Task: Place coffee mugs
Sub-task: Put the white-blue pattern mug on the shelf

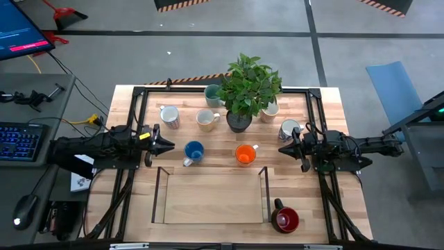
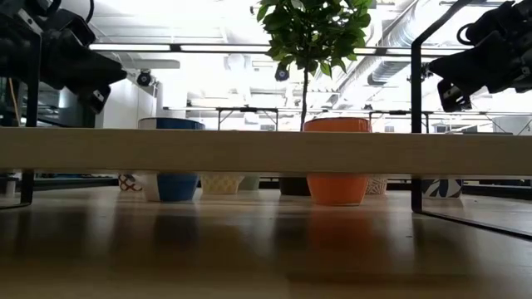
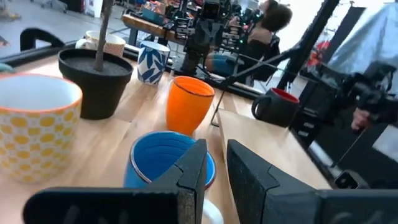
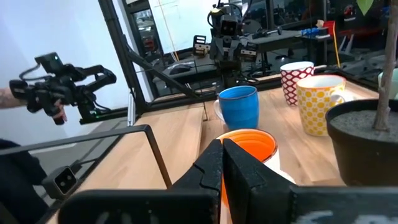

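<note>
Blue mug: mid-table, just ahead of left gripper, fingers narrowly parted, empty.
Orange mug: near right gripper, fingers closed, empty.
Step, likely: approach; no mug held.
Next: widen fingers, straddle a rim.

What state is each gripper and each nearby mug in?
Left gripper: slightly open, empty, beside the blue ceramic mug.
Right gripper: shut, empty, beside the orange ceramic mug.
Blue mug: upright.
Orange mug: upright.
Dark red ceramic mug: upright, near front edge.
</note>
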`<move>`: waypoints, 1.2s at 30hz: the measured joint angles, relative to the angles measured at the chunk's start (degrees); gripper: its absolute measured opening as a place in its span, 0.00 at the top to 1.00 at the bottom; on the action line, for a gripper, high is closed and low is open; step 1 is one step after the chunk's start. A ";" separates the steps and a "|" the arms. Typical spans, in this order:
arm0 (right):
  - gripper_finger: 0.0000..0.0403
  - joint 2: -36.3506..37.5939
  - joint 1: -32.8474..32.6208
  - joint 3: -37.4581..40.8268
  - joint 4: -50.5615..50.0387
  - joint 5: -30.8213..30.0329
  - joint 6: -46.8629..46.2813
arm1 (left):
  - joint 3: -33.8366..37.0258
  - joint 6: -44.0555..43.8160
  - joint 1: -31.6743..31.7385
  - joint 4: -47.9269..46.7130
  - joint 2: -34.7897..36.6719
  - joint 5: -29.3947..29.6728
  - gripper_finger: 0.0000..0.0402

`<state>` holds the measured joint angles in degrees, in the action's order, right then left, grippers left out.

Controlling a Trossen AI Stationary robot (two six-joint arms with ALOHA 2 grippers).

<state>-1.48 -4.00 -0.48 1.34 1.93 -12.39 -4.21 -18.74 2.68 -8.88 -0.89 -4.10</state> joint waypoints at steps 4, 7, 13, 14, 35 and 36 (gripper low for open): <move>1.00 -0.02 -0.01 -0.01 0.02 0.00 -0.69 | -0.02 -4.55 0.00 0.26 -0.02 0.92 0.87; 1.00 0.00 0.00 0.00 0.02 -0.01 -1.44 | -0.02 -8.95 0.00 1.09 -0.02 0.98 0.87; 1.00 -0.02 0.00 -0.01 0.02 -0.02 -4.27 | 0.00 -10.68 0.02 5.03 -0.01 0.97 0.87; 1.00 -0.02 -0.01 -0.01 0.02 -0.02 -4.23 | -0.01 -10.56 0.00 5.49 -0.01 0.99 0.87; 1.00 -0.02 -0.01 0.01 8.25 -6.49 -4.59 | -0.01 -8.04 0.02 7.31 -0.02 23.72 0.87; 1.00 -0.02 -0.01 0.00 9.79 -6.49 -4.46 | 0.00 -8.50 0.02 7.87 -0.02 23.72 0.87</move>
<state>-1.50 -4.00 -0.48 11.14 -4.56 -16.85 -4.21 -27.23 2.70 -1.01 -0.91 19.62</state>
